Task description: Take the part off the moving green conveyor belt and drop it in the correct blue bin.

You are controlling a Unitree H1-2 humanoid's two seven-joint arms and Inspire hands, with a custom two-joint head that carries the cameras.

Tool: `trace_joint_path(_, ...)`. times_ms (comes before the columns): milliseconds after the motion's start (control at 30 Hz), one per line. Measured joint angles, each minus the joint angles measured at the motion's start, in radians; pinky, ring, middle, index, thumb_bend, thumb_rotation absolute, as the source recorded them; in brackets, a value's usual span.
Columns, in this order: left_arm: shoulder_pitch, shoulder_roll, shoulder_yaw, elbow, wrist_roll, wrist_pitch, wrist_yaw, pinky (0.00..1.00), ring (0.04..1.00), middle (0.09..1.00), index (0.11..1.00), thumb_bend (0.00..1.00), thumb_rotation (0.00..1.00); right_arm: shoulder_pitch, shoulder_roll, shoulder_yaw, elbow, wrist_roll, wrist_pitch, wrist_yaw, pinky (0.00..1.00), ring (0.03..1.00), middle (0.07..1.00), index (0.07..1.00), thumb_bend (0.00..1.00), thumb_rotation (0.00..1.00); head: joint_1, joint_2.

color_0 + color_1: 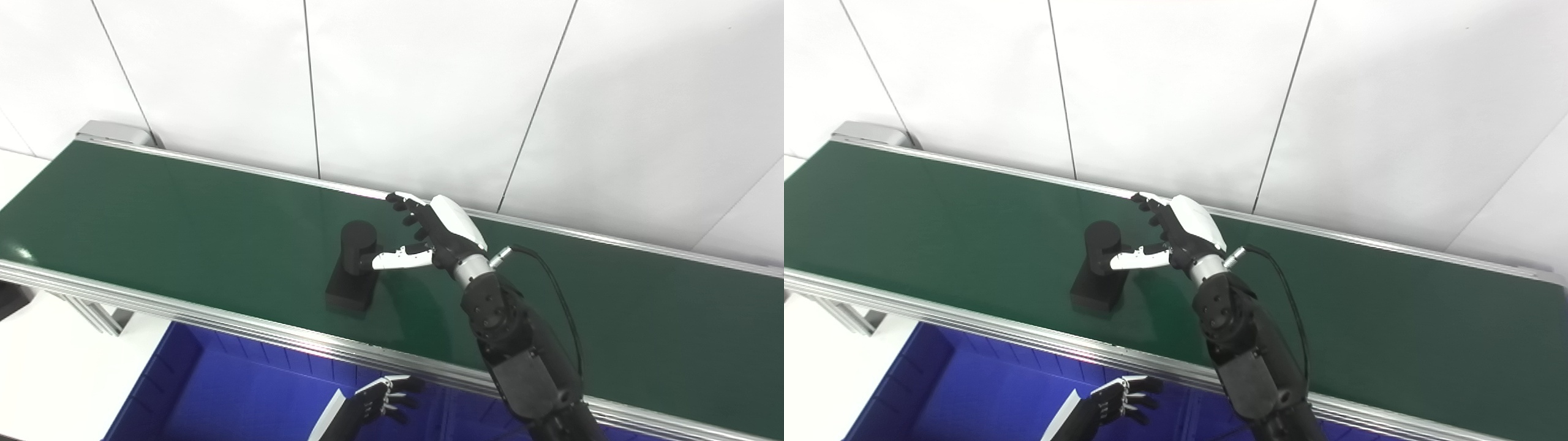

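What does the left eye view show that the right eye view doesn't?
Only the left eye view shows a dark object at the left edge, below the belt frame. Only the right eye view shows the frame's far right end. Both show the black part, a cylinder on a block, on the green conveyor belt, the right hand open beside it, thumb at the cylinder, and the left hand over the blue plastic bin.

Wall (429, 86): white panels rise behind everything I face, split by thin dark seams that run slantwise from top to bottom.
Metal frame legs (92, 312): silvery aluminium struts I see at lower left, slanting down under the rail.
White floor or surface (55, 373): plain and pale at my lower left.
Dark object (12, 297): a dim shape at the left edge; I cannot tell what it is.
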Motion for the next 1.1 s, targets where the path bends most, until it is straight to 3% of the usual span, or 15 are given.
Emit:
trace_joint_path(267, 0.003, 0.001, -0.005, -0.006, 0.032, 0.000, 0.014, 0.58, 0.698, 0.777, 0.765, 0.96, 0.10, -0.028, 0.046, 0.019, 0.145, 0.008, -0.028, -0.071, 0.68, 0.794, 0.857, 0.865, 0.85, 0.32, 0.014, 0.011)
trace_joint_path(500, 0.009, 0.004, -0.012, -0.030, 0.050, 0.000, 0.021, 0.59, 0.696, 0.767, 0.753, 0.97, 0.11, -0.056, 0.088, 0.024, 0.254, 0.011, -0.051, -0.140, 0.61, 0.729, 0.832, 0.830, 0.69, 0.11, 0.023, 0.018)
trace_joint_path(567, 0.014, 0.003, -0.012, -0.031, 0.049, 0.000, 0.021, 0.59, 0.694, 0.763, 0.750, 0.97, 0.10, -0.065, 0.093, 0.028, 0.277, 0.009, -0.059, -0.158, 0.53, 0.631, 0.736, 0.804, 0.65, 0.06, 0.025, 0.021)
trace_joint_path(600, 0.015, 0.003, -0.011, -0.032, 0.049, 0.000, 0.021, 0.58, 0.695, 0.765, 0.749, 0.97, 0.11, -0.069, 0.093, 0.032, 0.288, 0.004, -0.064, -0.177, 0.42, 0.509, 0.570, 0.781, 0.58, 0.02, 0.026, 0.025)
trace_joint_path(667, 0.017, 0.003, -0.009, -0.035, 0.049, 0.000, 0.021, 0.58, 0.694, 0.764, 0.749, 0.97, 0.11, -0.075, 0.094, 0.040, 0.319, -0.003, -0.094, -0.215, 0.37, 0.449, 0.509, 0.757, 0.56, 0.00, 0.026, 0.025)
trace_joint_path(700, 0.018, 0.003, -0.009, -0.035, 0.049, 0.000, 0.021, 0.58, 0.692, 0.766, 0.752, 0.97, 0.11, -0.076, 0.094, 0.042, 0.327, -0.005, -0.112, -0.232, 0.36, 0.432, 0.493, 0.618, 0.54, 0.00, 0.028, 0.031)
trace_joint_path(733, 0.018, 0.003, -0.009, -0.035, 0.049, 0.000, 0.021, 0.58, 0.692, 0.767, 0.752, 0.97, 0.11, -0.076, 0.098, 0.044, 0.340, -0.006, -0.125, -0.259, 0.36, 0.430, 0.492, 0.593, 0.53, 0.00, 0.028, 0.031)
trace_joint_path(833, 0.019, 0.003, -0.009, -0.039, 0.051, 0.000, 0.022, 0.59, 0.693, 0.773, 0.762, 0.96, 0.12, -0.075, 0.113, 0.046, 0.361, -0.015, -0.151, -0.340, 0.36, 0.390, 0.477, 0.569, 0.51, 0.00, 0.026, 0.034)
trace_joint_path(900, 0.019, 0.003, -0.009, -0.040, 0.051, 0.000, 0.023, 0.59, 0.692, 0.772, 0.763, 0.96, 0.12, -0.074, 0.118, 0.050, 0.365, -0.023, -0.164, -0.358, 0.35, 0.406, 0.496, 0.531, 0.51, 0.00, 0.025, 0.034)
trace_joint_path(1100, 0.019, 0.004, -0.006, -0.040, 0.043, 0.000, 0.022, 0.61, 0.707, 0.775, 0.761, 0.97, 0.13, -0.025, 0.114, 0.041, 0.306, -0.023, -0.166, -0.382, 0.36, 0.388, 0.478, 0.568, 0.50, 0.00, 0.012, 0.038)
